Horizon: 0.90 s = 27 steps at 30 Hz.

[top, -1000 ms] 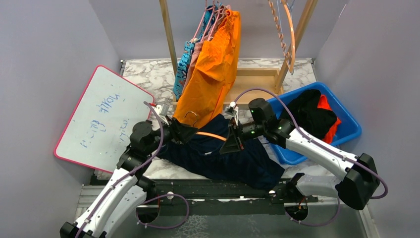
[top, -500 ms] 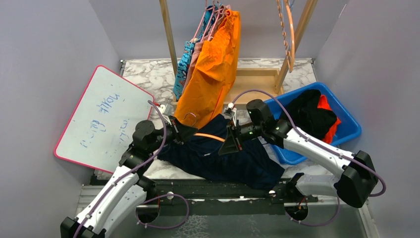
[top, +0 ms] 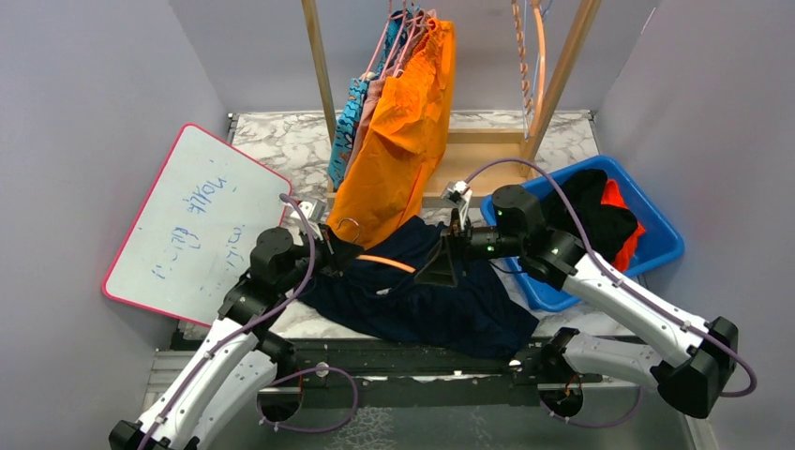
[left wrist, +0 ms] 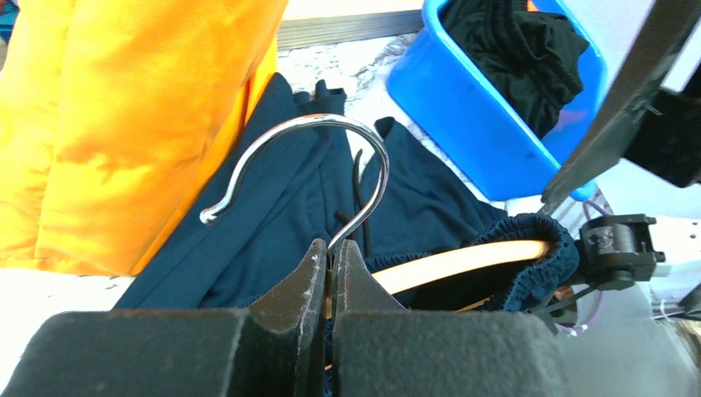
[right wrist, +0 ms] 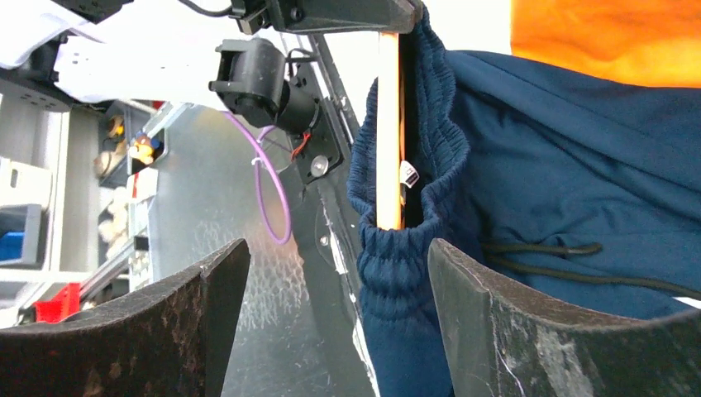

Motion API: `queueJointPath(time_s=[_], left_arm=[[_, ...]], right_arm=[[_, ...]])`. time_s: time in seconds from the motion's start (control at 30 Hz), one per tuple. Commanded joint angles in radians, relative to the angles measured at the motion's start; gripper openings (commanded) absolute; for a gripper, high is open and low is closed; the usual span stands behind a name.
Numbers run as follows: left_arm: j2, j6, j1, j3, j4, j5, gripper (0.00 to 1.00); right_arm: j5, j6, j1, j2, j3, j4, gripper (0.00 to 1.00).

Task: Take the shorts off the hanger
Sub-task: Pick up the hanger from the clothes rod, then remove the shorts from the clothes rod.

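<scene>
Dark navy shorts (top: 431, 305) lie on the marble table, their elastic waistband still stretched over an orange hanger (top: 386, 263). My left gripper (left wrist: 329, 256) is shut on the neck of the hanger's metal hook (left wrist: 331, 124). The hanger's orange arm (left wrist: 463, 260) runs right into the waistband (left wrist: 546, 248). My right gripper (right wrist: 337, 248) stands open, and the waistband end (right wrist: 397, 273) with the hanger tip (right wrist: 388, 124) sits between its fingers, close to the right one. In the top view the right gripper (top: 441, 267) is at the hanger's right end.
A wooden rack (top: 319, 75) at the back carries bright orange shorts (top: 403, 122), with pink and blue printed ones behind. Bare hangers (top: 536, 56) hang at its right. A blue bin (top: 661, 246) holds black and red-orange shorts. A whiteboard (top: 192, 220) leans at the left.
My left gripper has closed on the hook's neck. My right gripper has opened off the waistband and its arm has shifted slightly right and back.
</scene>
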Motion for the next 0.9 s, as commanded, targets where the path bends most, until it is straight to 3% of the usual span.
queueJointPath(time_s=[0.0,0.23,0.37,0.47,0.67,0.87], left_arm=[[-0.025,0.027,-0.002,0.052,-0.014,-0.075,0.0],[-0.058,0.022,-0.002,0.052,-0.04,-0.09,0.0],[-0.059,-0.005,-0.002,0.081,-0.125,-0.111,0.0],[-0.041,-0.007,-0.002,0.158,-0.25,-0.195,0.0],[-0.076,0.013,-0.002,0.183,-0.31,-0.314,0.0],[-0.101,-0.015,-0.002,0.186,-0.308,-0.472,0.0]], right_arm=[[0.104,0.007,0.002,-0.032,0.02,-0.035,0.8],[0.015,0.011,0.005,0.059,0.013,-0.023,0.57],[0.017,0.024,0.011,0.114,0.023,0.025,0.26],[0.111,0.013,0.01,0.126,0.052,0.005,0.03],[0.27,0.004,0.011,0.098,0.068,-0.063,0.02],[0.375,0.011,0.011,-0.037,0.02,-0.117,0.02]])
